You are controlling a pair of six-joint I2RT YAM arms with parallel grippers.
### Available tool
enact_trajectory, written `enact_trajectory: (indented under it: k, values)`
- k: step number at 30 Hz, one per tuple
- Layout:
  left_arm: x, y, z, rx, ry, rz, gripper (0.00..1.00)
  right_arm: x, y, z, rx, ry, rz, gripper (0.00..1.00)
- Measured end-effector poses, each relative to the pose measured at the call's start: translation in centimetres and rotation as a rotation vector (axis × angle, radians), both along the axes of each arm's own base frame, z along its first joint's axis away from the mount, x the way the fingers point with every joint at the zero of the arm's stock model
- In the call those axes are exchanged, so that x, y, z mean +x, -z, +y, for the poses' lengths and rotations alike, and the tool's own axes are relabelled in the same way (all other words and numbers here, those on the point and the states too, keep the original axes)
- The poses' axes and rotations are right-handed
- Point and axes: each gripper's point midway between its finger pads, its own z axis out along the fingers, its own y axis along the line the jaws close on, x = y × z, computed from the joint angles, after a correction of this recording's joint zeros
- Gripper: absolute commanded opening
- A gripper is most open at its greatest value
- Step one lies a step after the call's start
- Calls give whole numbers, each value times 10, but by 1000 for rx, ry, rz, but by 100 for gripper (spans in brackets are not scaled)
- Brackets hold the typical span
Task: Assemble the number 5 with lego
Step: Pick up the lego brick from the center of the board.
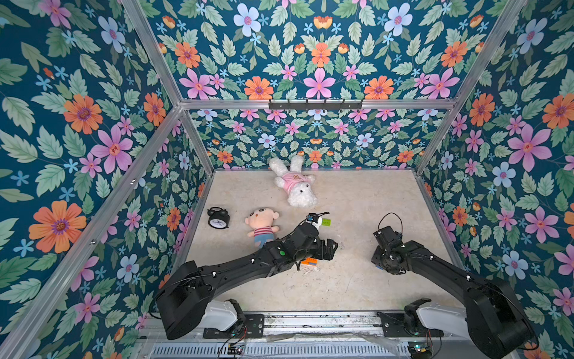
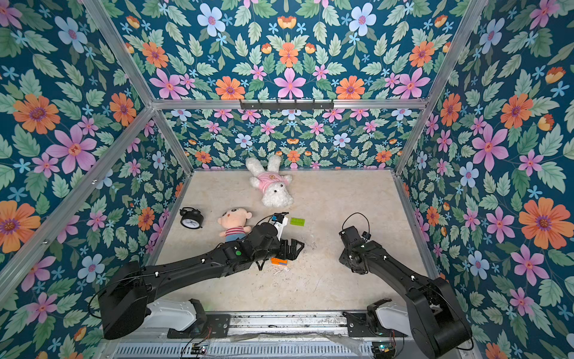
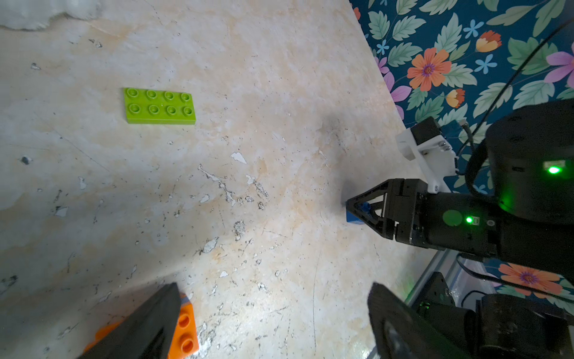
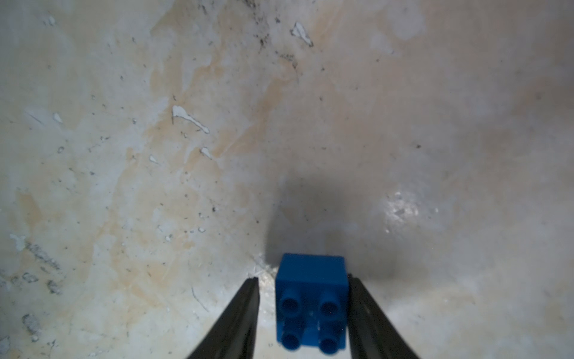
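A lime-green oblong lego brick (image 1: 326, 222) (image 2: 297, 221) (image 3: 160, 106) lies studs up on the table, apart from both arms. An orange lego brick (image 1: 310, 262) (image 2: 278, 261) (image 3: 183, 329) lies under my left gripper (image 1: 326, 248) (image 3: 273, 310), which is wide open; one finger overlaps the brick's edge. At the right, a small blue square lego brick (image 4: 310, 307) (image 3: 354, 217) sits on the table between the fingers of my right gripper (image 4: 302, 279) (image 1: 380, 264). One finger touches its side, while a narrow gap remains at the other. No assembled number 5 is in view.
A black alarm clock (image 1: 218, 218) and a striped-shirt doll (image 1: 262, 225) lie at the left, beside the left arm. A white plush in pink (image 1: 295, 183) lies by the back wall. Flowered walls close three sides.
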Motion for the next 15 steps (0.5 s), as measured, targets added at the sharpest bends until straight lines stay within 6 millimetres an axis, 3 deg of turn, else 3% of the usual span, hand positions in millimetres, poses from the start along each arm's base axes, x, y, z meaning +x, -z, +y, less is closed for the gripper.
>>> enact_trajectory:
  k: [3,9,15]
  values:
    - [1,-1,3,-1,-11,-7,99,-2,2,1,-6,-13,11,46]
    - [2,-4,9,0,-32,-23,99,0,1,5,-4,-30,11,34]
    - [3,-5,16,2,-61,-36,99,2,1,15,6,-71,18,33]
